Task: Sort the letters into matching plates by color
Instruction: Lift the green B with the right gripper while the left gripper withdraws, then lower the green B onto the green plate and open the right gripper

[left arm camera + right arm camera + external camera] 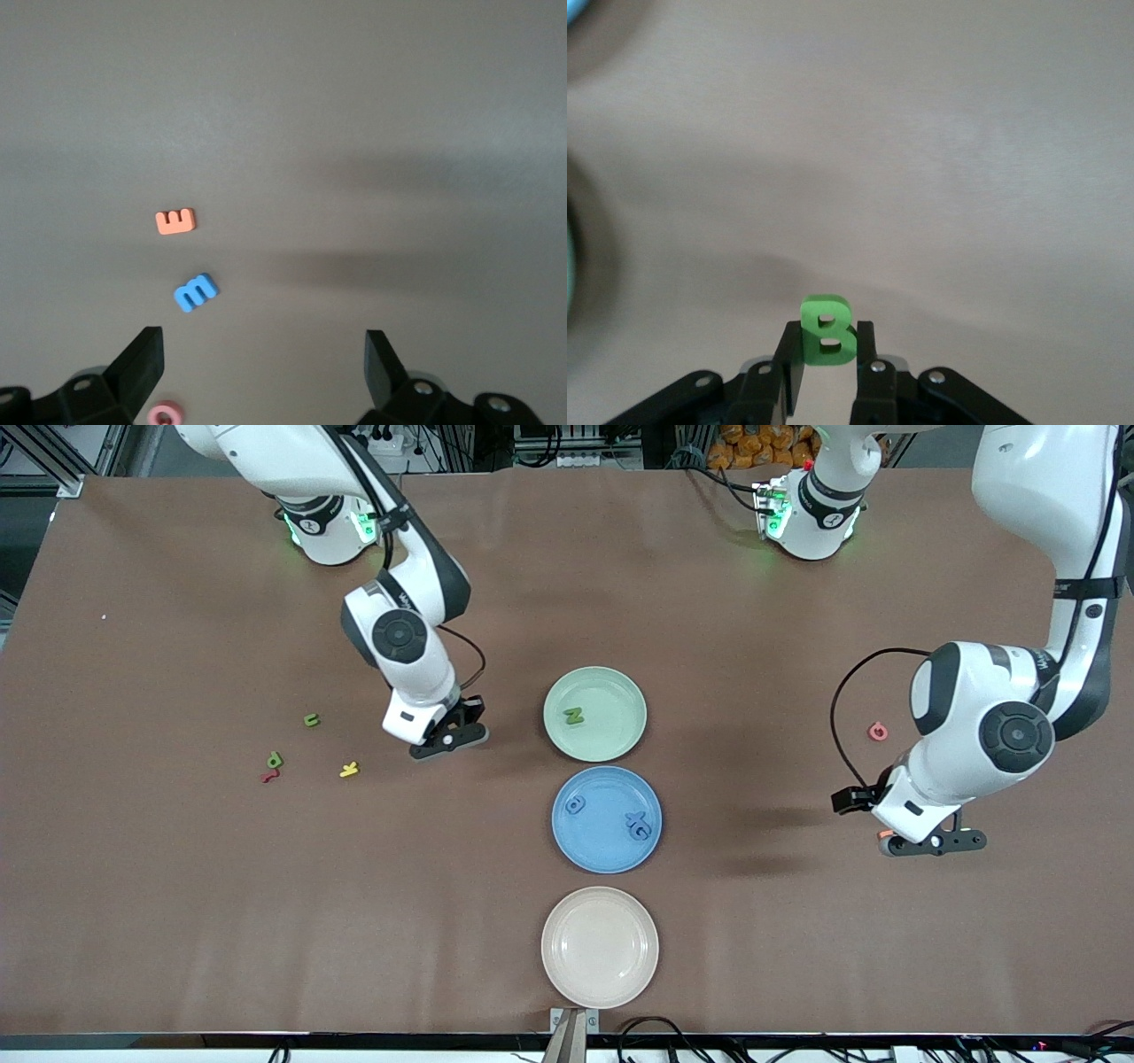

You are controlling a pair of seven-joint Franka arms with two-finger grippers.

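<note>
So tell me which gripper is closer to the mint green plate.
Right. The right gripper, holding a green letter, is just beside the mint green plate. The left gripper hovers much farther off, toward the left arm's end.

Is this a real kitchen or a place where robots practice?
Probably a robot practice lab: two arms bolted to a brown table, cables along its edge, and toy letters sorted into the green plate and blue plate.

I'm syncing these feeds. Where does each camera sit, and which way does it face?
Front: high across the table, facing both arms, the green plate and blue plate.
Left wrist: on the left gripper, jaws open, looking down at a blue letter.
Right wrist: on the right gripper, jaws shut on a green letter.
Shared: front and left wrist show the orange letter.
</note>
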